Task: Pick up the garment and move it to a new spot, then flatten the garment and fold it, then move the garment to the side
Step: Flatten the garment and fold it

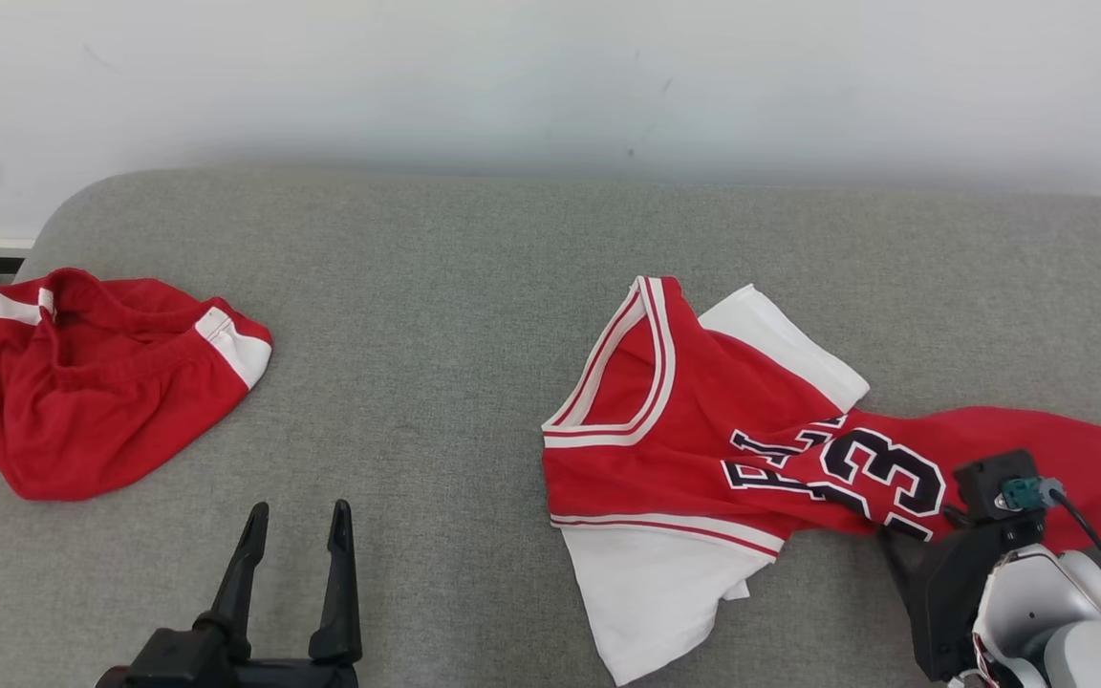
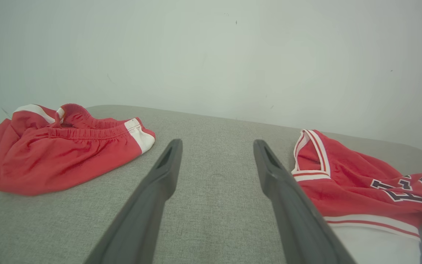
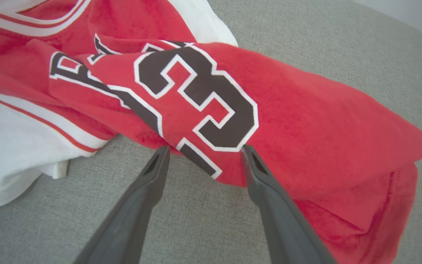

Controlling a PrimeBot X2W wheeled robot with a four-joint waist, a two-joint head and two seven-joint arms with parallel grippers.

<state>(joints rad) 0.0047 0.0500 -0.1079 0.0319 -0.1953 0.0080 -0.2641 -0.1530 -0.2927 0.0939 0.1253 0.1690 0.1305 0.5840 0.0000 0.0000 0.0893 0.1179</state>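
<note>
The garment (image 1: 703, 440) is a red jersey with white sleeves and a dark number. It lies crumpled and twisted on the right half of the grey cushion (image 1: 455, 287), and appears in the left wrist view (image 2: 357, 187) and the right wrist view (image 3: 288, 110). My right gripper (image 3: 204, 148) is open, its fingertips just over the jersey's near edge by the number, with nothing held. My right arm (image 1: 1019, 592) sits at the lower right, over the jersey's hem end. My left gripper (image 1: 300, 511) (image 2: 217, 145) is open over bare cushion, left of the jersey.
Red shorts (image 1: 82, 382) (image 2: 64, 146) with white trim lie bunched at the cushion's far left edge. A pale wall (image 1: 550, 86) runs close behind the cushion. Bare grey fabric stretches between the shorts and the jersey.
</note>
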